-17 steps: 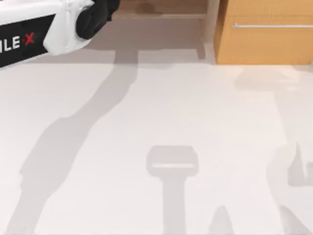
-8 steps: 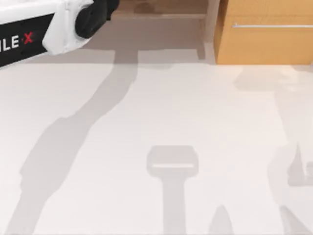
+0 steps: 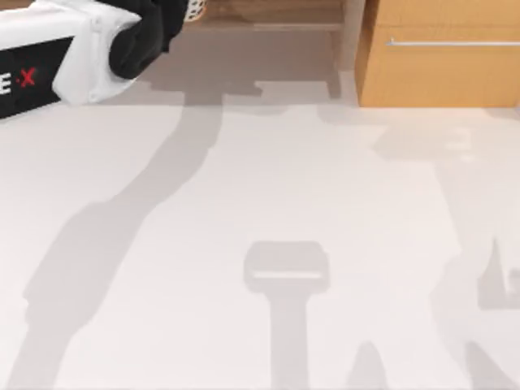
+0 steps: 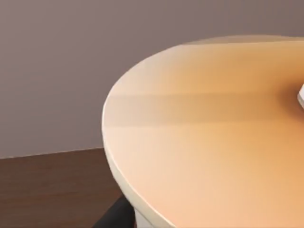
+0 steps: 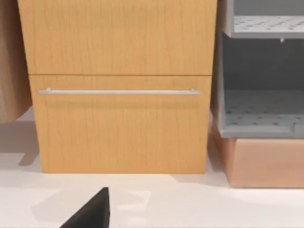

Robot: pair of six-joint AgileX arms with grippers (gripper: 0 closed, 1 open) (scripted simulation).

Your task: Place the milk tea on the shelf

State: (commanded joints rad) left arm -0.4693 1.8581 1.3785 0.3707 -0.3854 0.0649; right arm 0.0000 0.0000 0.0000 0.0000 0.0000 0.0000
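The wide white tabletop (image 3: 268, 211) carries arm shadows. At its far edge stands the open light-brown wooden shelf (image 3: 268, 15), beside an orange-wood cabinet (image 3: 443, 73) (1 silver bar handle). The white left arm (image 3: 65, 53) reaches into the shelf's left end; I cannot tell how its jaws stand. A small white patterned object (image 3: 193, 10), perhaps the milk tea, sits at the arm's tip.

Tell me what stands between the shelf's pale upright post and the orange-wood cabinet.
Nothing. In the top view the shelf's post and the cabinet stand side by side at the table's far edge, with no object between them.

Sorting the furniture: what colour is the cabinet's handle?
Silver, against orange wood; the handle shows best in the right wrist view.
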